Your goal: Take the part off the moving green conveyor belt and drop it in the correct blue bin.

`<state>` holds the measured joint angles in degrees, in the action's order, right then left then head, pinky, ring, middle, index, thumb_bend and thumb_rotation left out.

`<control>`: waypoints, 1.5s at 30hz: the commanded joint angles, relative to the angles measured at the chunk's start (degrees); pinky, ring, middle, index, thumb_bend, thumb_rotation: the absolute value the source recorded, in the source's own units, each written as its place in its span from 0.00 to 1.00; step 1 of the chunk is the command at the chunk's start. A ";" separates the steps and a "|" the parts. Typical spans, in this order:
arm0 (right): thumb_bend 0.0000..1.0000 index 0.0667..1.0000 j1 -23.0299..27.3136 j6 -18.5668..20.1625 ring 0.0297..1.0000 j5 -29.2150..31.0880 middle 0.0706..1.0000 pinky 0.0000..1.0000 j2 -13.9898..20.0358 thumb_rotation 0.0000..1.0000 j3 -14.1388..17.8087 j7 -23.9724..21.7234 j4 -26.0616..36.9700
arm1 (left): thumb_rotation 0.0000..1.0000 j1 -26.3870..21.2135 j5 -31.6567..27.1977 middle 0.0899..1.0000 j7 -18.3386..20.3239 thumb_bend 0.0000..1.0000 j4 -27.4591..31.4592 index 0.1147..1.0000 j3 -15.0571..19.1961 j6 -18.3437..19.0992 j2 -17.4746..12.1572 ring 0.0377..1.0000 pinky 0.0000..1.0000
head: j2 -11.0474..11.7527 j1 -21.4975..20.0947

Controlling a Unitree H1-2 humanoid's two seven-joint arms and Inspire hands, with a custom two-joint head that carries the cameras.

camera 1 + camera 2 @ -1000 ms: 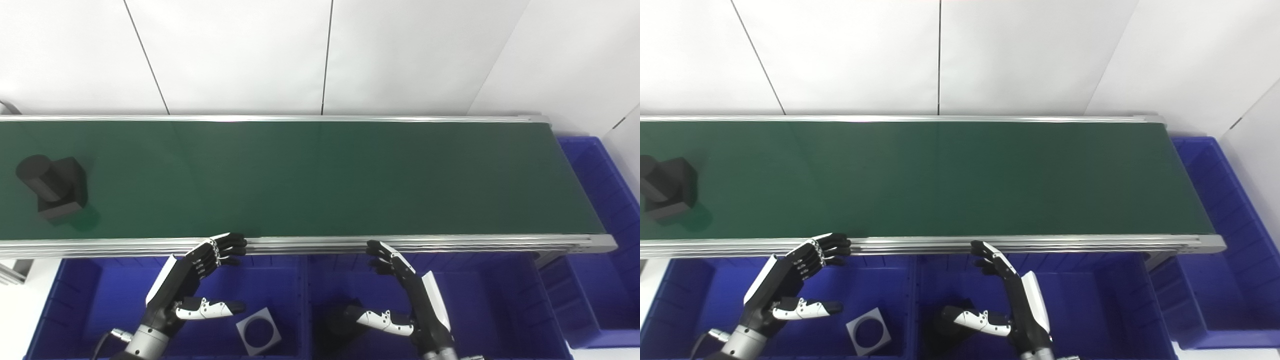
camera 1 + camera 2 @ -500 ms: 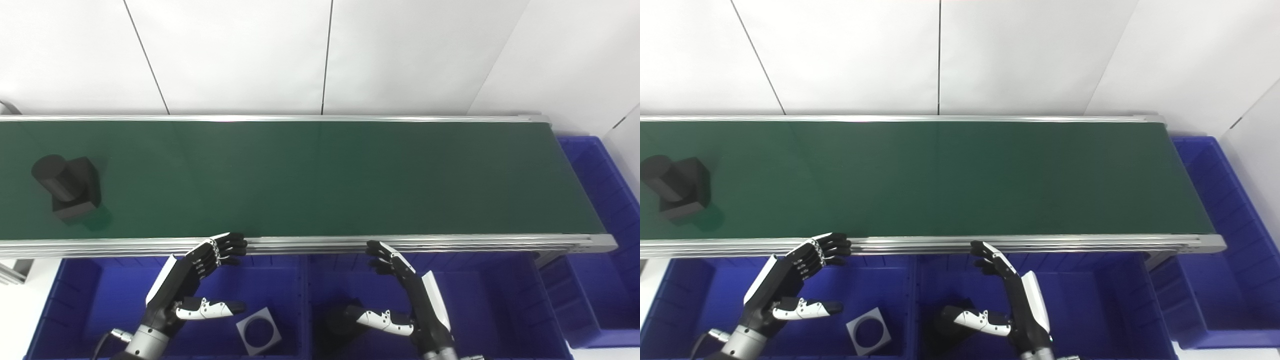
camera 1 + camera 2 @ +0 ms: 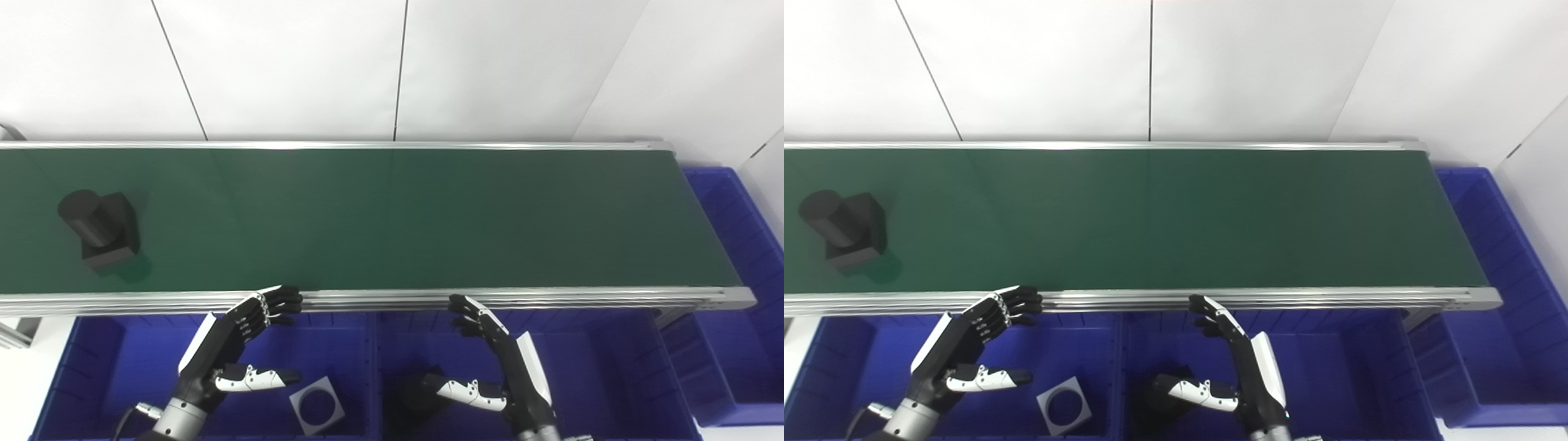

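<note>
1. Part (image 3: 101, 229): a dark block with a round cylinder standing on top, sitting on the green conveyor belt (image 3: 392, 214) near its left end, well to the left of the left hand and beyond it, on the far side of the belt's near rail.
2. Left hand (image 3: 236, 343) hovers over the left blue bin (image 3: 92, 361), just on the near side of the belt's near metal rail (image 3: 380, 299). Its fingers are spread and lightly curled with the thumb held out to the right; it holds nothing, and its dark fingertips (image 3: 285, 300) reach up to the rail.
3. Below and to the right of the left hand, a pale square plate (image 3: 317, 406) with a round hole lies on the floor of the same bin, close to the thumb tip but apart from it.
4. Right hand (image 3: 499, 361) hovers over the middle blue bin (image 3: 606, 367), to the right of the left hand and apart from it. It too is open and empty, fingers reaching toward the rail and thumb pointing left.
5. A dark object (image 3: 419, 392) lies in the middle bin just left of the right hand's thumb; its shape is unclear.
6. Far to the right of the right hand, another blue bin (image 3: 735, 208) stands past the belt's right end.
</note>
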<state>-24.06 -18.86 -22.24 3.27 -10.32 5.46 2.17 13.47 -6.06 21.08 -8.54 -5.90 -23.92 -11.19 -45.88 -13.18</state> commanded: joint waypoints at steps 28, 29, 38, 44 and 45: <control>0.84 0.82 0.08 -7.27 0.75 5.72 0.78 0.72 4.12 0.30 3.28 0.44 -2.07 | 0.23 0.06 7.19 0.76 -5.01 0.87 0.55 0.72 -3.08 -3.00 5.39 0.71 0.65 | 6.34 20.41; 0.84 0.81 0.09 -7.44 0.74 6.03 0.78 0.72 4.18 0.29 3.34 0.41 -2.28 | 0.23 0.04 7.49 0.77 -5.33 0.86 0.44 0.72 -3.20 -3.00 5.46 0.71 0.65 | 6.34 20.41; 0.85 0.81 0.76 -8.03 0.74 7.12 0.78 0.72 6.02 0.29 2.66 2.07 -4.69 | 0.21 -0.51 8.31 0.77 -7.25 0.86 -1.15 0.71 -4.78 -2.99 5.89 0.72 0.65 | 8.31 20.91; 0.87 0.81 1.18 -8.05 0.74 8.99 0.77 0.72 7.80 0.31 1.44 3.46 -4.92 | 0.20 -0.90 8.86 0.76 -8.76 0.86 -2.29 0.69 -6.11 -3.00 5.69 0.74 0.64 | 10.09 21.76; 0.87 0.81 1.10 -8.02 0.74 9.14 0.77 0.72 7.76 0.32 1.63 3.34 -4.26 | 0.21 -1.01 8.96 0.76 -8.90 0.86 -2.45 0.69 -6.37 -3.00 5.56 0.74 0.64 | 10.41 21.76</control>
<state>-23.17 -23.51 -13.86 10.93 -8.74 7.80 -3.86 13.36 2.59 13.12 -11.60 -11.81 -24.46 -5.50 -35.51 8.53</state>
